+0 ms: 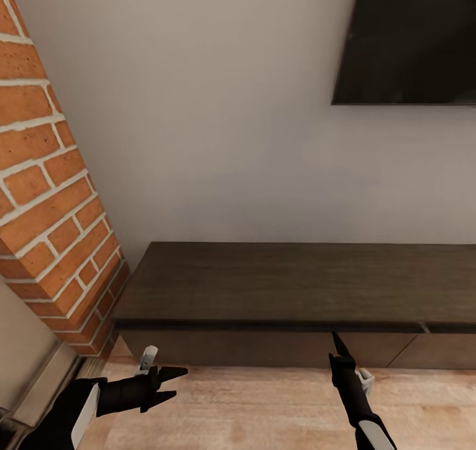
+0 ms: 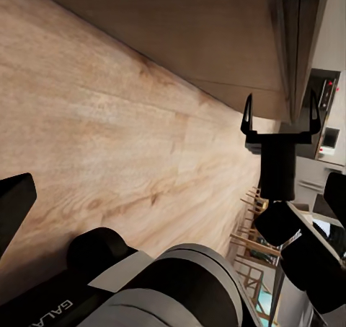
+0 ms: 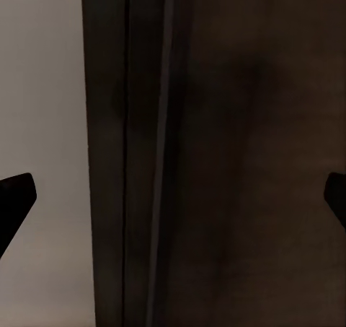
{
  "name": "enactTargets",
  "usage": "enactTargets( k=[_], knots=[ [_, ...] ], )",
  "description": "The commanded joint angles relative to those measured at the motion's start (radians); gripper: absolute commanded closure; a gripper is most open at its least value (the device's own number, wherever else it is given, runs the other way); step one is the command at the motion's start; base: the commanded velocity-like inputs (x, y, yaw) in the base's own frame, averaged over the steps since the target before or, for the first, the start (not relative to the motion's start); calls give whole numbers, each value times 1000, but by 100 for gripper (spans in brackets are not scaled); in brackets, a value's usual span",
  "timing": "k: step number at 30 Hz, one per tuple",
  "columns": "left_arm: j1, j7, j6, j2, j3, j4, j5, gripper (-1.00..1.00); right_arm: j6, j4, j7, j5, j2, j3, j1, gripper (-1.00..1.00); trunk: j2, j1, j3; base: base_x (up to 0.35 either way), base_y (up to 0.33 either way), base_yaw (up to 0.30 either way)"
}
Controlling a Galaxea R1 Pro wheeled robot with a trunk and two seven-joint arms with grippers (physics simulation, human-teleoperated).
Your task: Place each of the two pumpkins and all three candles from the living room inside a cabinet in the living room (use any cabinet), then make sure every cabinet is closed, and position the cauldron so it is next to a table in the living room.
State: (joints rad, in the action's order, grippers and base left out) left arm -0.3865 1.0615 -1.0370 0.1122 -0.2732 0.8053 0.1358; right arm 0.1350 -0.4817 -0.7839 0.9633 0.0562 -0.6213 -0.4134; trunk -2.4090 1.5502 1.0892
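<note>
You face the cabinet [image 1: 297, 284], which runs from the brick fireplace [image 1: 53, 205] on your left off the head view's right edge; its drawer fronts sit flush and shut below the dark top. A strip of plank floor [image 1: 251, 410] lies between you and the cabinet front, and both arms hang over it. The wall TV [image 1: 410, 40] is cut off at the upper right.

Your left gripper [image 1: 173, 384] points right along the floor, fingers spread and empty, touching nothing. Your right gripper [image 1: 338, 347] reaches toward the cabinet's top front edge, its tip just at that edge in the head view; whether it touches, you cannot tell. In the left wrist view the right gripper [image 2: 281, 114] shows its two fingers wide apart, holding nothing. The right wrist view looks close onto the dark cabinet edge [image 3: 144, 154], with only the fingertips [image 3: 14, 197] at the sides.
</note>
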Motion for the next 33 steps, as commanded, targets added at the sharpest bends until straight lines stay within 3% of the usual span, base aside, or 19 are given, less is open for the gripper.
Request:
enactTargets(
  k=[1, 33],
  knots=[
    [0, 0, 0, 0, 0, 0, 0, -100, 0, 0, 0, 0, 0, 0, 0, -100, 0, 0, 0, 39, 0, 0],
    [0, -3, 1, -2, 0, 0, -2, -100, 6, 0, 0, -2, -1, 2, 0, -100, 0, 0, 0, 58, 3, 0]
  ],
)
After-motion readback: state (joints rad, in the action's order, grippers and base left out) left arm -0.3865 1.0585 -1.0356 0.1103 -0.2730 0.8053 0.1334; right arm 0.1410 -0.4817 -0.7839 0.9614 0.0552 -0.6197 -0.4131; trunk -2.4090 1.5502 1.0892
